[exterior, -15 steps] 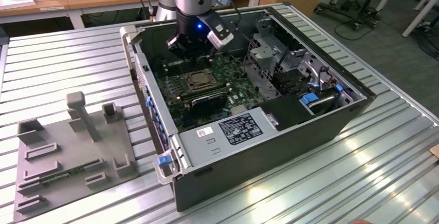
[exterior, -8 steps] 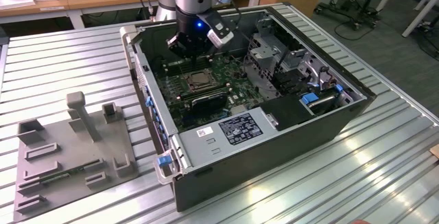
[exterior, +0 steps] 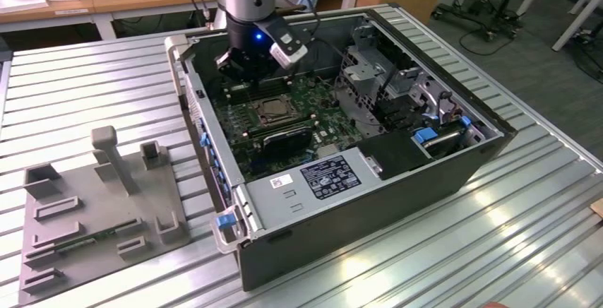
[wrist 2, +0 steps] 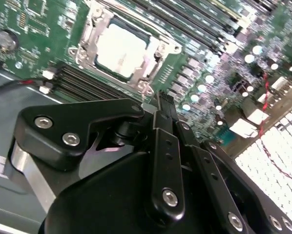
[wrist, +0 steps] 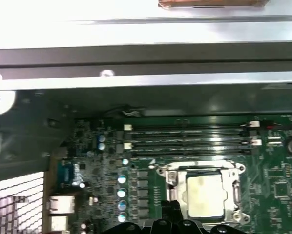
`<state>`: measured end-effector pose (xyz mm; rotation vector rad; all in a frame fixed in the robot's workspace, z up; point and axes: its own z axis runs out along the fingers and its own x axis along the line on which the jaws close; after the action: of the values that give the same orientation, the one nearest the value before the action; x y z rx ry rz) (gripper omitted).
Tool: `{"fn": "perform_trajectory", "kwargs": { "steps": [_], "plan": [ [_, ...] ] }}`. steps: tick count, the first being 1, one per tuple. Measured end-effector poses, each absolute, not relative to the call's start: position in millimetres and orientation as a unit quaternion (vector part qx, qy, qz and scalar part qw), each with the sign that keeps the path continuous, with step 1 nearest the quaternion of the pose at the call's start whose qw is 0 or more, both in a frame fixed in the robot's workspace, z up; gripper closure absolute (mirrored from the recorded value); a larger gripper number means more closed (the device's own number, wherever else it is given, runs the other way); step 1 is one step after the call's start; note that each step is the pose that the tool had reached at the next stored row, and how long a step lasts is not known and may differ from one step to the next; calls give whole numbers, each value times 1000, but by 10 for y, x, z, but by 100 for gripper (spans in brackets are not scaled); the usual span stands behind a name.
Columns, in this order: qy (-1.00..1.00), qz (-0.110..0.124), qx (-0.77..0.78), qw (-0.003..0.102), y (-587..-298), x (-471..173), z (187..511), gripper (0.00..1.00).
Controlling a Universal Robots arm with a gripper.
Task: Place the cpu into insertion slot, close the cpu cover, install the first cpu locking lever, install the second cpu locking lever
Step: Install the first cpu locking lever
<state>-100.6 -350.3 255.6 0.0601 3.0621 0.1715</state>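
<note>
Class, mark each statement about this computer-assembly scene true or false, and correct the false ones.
1. The cpu lies in the insertion slot. True.
2. The pincer holds the cpu. False: the cpu lies in the slot, apart from the pincer.
3. The computer case stands on a wooden table. False: the table is ribbed metal.
4. A grey fixture plate lies at the exterior view's left of the case. True.
</note>
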Motion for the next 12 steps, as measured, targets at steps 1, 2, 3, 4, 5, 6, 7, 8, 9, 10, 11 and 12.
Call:
{"fn": "perform_trajectory", "kwargs": {
  "steps": [1, 2, 3, 4, 5, 6, 7, 8, 9, 10, 11, 12],
  "plan": [
    [998, 56, 19, 38, -3503, -1029, 2557, 89],
    [998, 56, 19, 39, -3502, -1039, 2556, 89],
    [997, 56, 19, 39, -3502, -1039, 2556, 89],
    [997, 56, 19, 39, -3502, -1039, 2556, 89],
    [997, 56, 19, 39, -3502, -1039, 2556, 89],
    [997, 57, 19, 39, -3503, -1040, 2557, 89],
    [997, 63, 20, 39, -3503, -1040, 2556, 89],
    [997, 71, 20, 38, -3503, -1040, 2556, 89],
    [996, 78, 20, 38, -3504, -1041, 2556, 89],
    [995, 85, 20, 38, -3505, -1041, 2556, 89],
    [995, 93, 21, 38, -3506, -1041, 2556, 89],
    [994, 97, 21, 38, -3506, -1041, 2556, 89]
  ]
}}
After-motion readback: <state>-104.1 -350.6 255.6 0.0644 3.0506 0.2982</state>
